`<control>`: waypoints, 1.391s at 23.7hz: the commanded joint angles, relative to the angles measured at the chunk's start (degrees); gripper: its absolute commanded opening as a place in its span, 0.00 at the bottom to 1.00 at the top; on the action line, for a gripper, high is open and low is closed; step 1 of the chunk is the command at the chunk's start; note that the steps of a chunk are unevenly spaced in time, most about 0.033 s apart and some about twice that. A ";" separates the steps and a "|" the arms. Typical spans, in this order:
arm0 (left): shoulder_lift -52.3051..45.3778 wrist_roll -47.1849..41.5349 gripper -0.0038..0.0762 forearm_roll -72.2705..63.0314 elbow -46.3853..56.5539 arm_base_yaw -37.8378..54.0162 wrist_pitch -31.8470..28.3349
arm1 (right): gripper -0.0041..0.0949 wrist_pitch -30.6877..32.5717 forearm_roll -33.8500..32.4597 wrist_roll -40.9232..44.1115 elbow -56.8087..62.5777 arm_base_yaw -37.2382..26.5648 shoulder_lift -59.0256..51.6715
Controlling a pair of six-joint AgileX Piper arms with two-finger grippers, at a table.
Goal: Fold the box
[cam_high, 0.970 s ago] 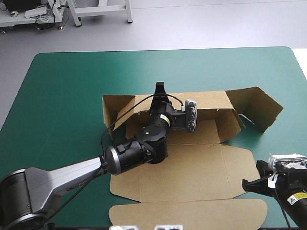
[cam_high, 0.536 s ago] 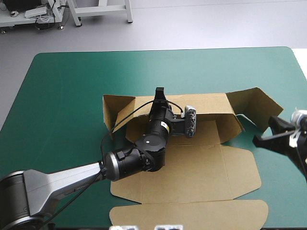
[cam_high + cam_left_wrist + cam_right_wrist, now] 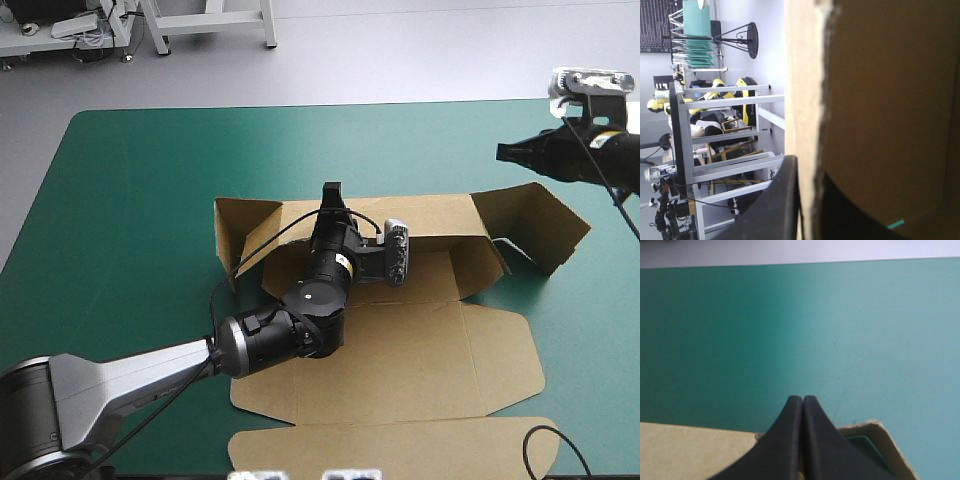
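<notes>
Box (image 3: 400, 350) part-raised on desk (image 3: 140, 200) | left claw (image 3: 332, 193) clamping its rear wall | right claw (image 3: 507, 152) closed, empty, above right flap

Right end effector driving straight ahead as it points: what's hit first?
Likely only the bare teal-green cover beyond the box; nothing else lies ahead of the right end effector, though depth is unclear.

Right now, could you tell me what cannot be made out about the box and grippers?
- Floor of the box beside the raised far wall: high view, covered by the left gripper and its arm.
- Rest of the box: left wrist view, the gripped wall fills it.
- Whether the right gripper touches the right end flap: right wrist view, its own shut fingers cover the flap's edge.
</notes>
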 commanded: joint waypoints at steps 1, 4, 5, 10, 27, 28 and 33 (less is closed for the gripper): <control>-2.60 -0.79 0.04 1.27 -1.09 -0.59 -0.46 | 0.02 2.38 1.13 -0.88 -8.77 0.06 6.15; -2.60 -2.26 0.04 4.34 -1.09 -0.59 -0.60 | 0.02 8.50 0.91 -0.99 -18.55 0.06 15.04; -2.60 -2.87 0.04 5.33 -1.09 -0.59 -0.60 | 0.02 9.68 0.76 -0.99 -19.89 0.06 16.39; -2.60 -7.38 0.04 9.11 -1.09 -0.59 -0.60 | 0.02 16.00 0.66 -1.21 -21.96 -0.04 22.49; -2.60 -11.44 0.04 10.62 -1.09 -0.40 2.34 | 0.02 19.09 3.44 -4.77 -13.44 -3.64 18.67; -2.60 -11.54 0.04 10.45 -1.09 -0.40 2.34 | 0.02 19.09 3.58 -4.77 -13.35 -3.64 18.39; -2.60 -11.54 0.04 10.29 -1.05 -0.40 2.34 | 0.02 19.09 2.94 -5.43 -10.10 -3.64 15.30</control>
